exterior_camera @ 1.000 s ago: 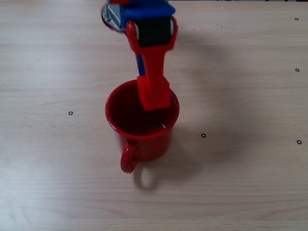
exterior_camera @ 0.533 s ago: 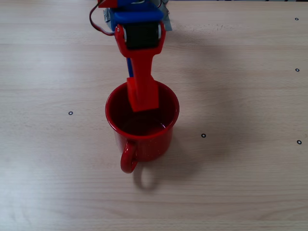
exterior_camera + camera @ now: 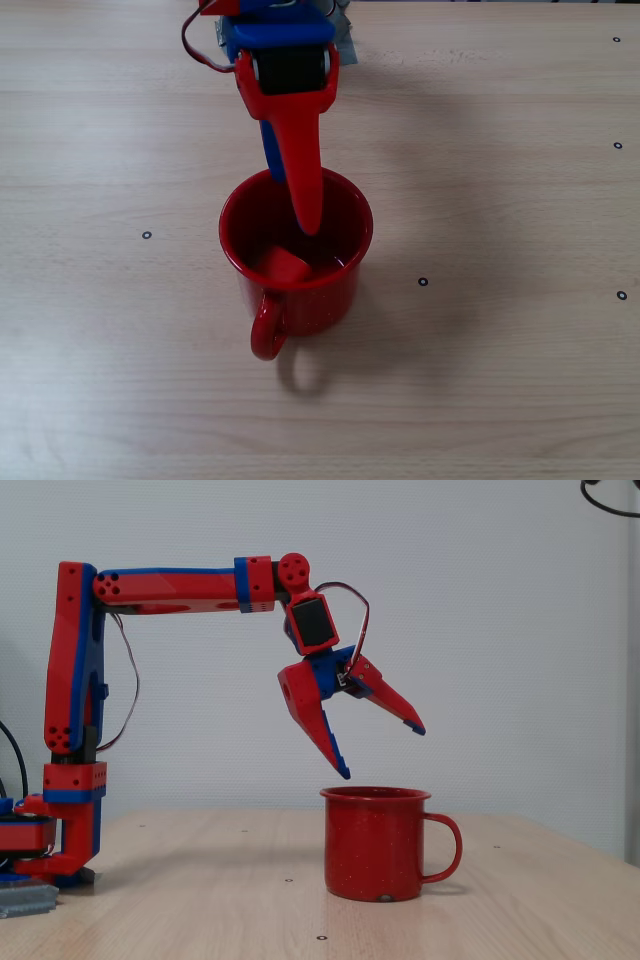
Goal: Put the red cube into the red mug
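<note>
The red cube (image 3: 285, 266) lies inside the red mug (image 3: 312, 300), on its bottom and tilted, near the handle side. In the side-on fixed view the red mug (image 3: 374, 845) stands upright with its handle to the right, and its wall hides the cube. My gripper (image 3: 382, 752) hangs just above the mug's rim, open, with nothing between its fingers. From above, the gripper (image 3: 295, 205) shows over the mug's far half, its red finger (image 3: 305, 170) reaching over the opening.
The red-and-blue arm's base (image 3: 60, 820) stands at the left of the wooden table (image 3: 500, 380). Small black ring marks (image 3: 422, 281) dot the tabletop.
The gripper has opened and let go of the red cube, which dropped into the mug. Before that the gripper shifted slightly left over the opening.
</note>
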Robot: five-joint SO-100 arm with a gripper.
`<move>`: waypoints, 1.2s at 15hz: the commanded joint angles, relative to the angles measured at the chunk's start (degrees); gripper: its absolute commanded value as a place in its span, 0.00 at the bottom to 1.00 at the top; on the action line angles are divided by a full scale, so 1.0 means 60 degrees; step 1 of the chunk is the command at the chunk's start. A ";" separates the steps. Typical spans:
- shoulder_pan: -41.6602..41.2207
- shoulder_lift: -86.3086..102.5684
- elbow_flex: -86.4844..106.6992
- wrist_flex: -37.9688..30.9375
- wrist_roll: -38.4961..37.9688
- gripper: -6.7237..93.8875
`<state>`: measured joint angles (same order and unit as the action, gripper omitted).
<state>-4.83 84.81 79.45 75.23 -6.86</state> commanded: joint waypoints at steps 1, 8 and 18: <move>-0.0117 0.1084 -0.0527 0.0234 -0.0015 0.48; 0.0000 0.1802 -0.1978 0.0747 0.0293 0.07; 0.1479 0.9829 0.5083 -0.0469 0.1025 0.07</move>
<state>2.81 137.20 103.97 75.94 -0.70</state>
